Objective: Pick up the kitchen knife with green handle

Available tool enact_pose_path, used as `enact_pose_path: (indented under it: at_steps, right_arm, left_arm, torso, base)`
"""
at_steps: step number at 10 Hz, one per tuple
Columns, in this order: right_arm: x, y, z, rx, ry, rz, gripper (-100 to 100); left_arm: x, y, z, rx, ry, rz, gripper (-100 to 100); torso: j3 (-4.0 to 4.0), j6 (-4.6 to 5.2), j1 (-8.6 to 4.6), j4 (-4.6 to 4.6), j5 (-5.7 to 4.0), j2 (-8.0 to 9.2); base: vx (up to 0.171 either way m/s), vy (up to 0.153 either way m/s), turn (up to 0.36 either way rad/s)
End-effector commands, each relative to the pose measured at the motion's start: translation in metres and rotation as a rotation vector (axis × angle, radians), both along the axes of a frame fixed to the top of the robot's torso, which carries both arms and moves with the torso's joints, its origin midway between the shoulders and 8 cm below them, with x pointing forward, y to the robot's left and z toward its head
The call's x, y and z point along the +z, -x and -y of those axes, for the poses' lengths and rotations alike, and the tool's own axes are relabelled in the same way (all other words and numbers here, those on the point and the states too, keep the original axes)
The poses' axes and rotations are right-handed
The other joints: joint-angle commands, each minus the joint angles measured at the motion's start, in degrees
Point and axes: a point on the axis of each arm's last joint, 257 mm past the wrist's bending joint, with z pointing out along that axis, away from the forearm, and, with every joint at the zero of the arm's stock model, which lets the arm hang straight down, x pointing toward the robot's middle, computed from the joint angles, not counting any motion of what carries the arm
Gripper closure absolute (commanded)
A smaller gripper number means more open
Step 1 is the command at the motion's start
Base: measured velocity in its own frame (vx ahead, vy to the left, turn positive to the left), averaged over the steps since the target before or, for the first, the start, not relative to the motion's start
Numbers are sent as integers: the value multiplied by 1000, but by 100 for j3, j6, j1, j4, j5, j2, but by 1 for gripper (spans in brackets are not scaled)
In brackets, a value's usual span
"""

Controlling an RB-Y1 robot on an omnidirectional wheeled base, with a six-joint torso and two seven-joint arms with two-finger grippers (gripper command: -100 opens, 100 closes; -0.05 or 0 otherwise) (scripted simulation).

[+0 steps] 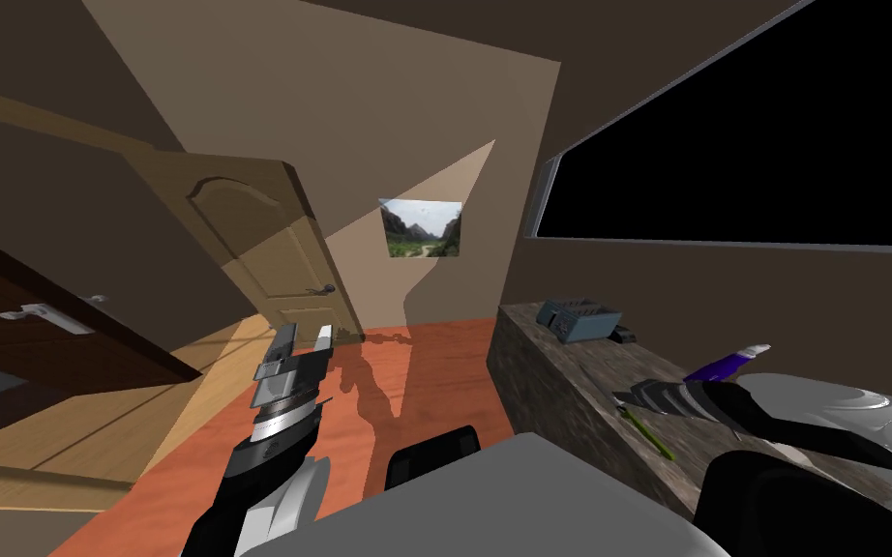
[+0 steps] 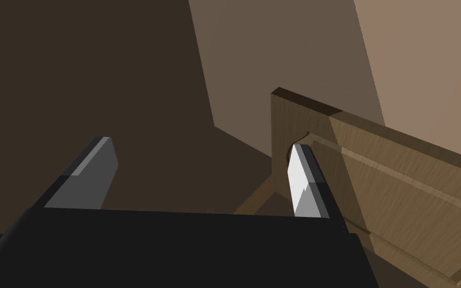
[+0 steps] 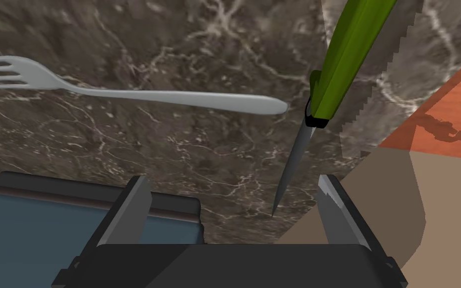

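Your left gripper [image 1: 305, 335] hangs empty, fingers apart. On the marble worktop [image 3: 174, 150], beside a fork [image 3: 124, 93], the green-handled knife [image 3: 347, 55] lies near the edge, blade pointing at your right gripper [image 3: 234, 182], whose fingers stand open, holding nothing.

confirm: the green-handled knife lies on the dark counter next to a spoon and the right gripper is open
Not a spoon: the right wrist view shows a fork, with tines. The green-handled knife does lie on the dark counter next to it, and the right gripper is open.
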Motion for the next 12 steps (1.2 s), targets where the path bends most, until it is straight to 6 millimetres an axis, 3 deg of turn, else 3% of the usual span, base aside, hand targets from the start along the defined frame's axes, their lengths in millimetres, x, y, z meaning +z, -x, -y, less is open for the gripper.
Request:
enact_pose_path:
  at_steps: [1, 3, 4, 6, 7, 9, 10, 12]
  right_arm:
    - [-5, 2, 0, -8, -21, 18, -100]
    - [0, 16, 20, -37, 15, 1, -100]
    - [-7, 12, 15, -42, -19, 25, -100]
    - [-3, 33, 34, -78, 14, -5, -100]
    - [-14, 30, 26, -86, -27, 17, -100]
    - [-11, 53, 43, -125, 0, -16, -100]
    - [-26, 54, 29, -135, -54, -4, -100]
    - [-23, 74, 44, -174, -29, -31, -100]
  left_arm:
    - [0, 0, 0, 0, 0, 0, 0]
    - [0, 0, 0, 0, 0, 0, 0]
    - [0, 0, 0, 0, 0, 0, 0]
    - [0, 0, 0, 0, 0, 0, 0]
    - [0, 0, 0, 0, 0, 0, 0]
    - [0, 0, 0, 0, 0, 0, 0]
    - [0, 0, 0, 0, 0, 0, 0]
    - [0, 0, 0, 0, 0, 0, 0]
  torso:
    - [0, 0, 0, 0, 0, 0]
    - [3, -2, 9, 1, 1, 5]
    - [2, 1, 5, 1, 1, 3]
    - [3, -1, 12, 1, 3, 6]
    - [2, 2, 6, 1, 1, 4]
    - [3, -1, 12, 1, 3, 6]
    - [2, 3, 5, 1, 2, 3]
    - [2, 0, 10, 1, 2, 4]
  base:
    - [-29, 26, 186]
    - [-28, 28, 73]
    - [-33, 41, 184]
    - [-26, 30, 68]
    - [-32, 48, 163]
    - [-25, 29, 73]
    - [-28, 39, 199]
    - [-22, 29, 54]
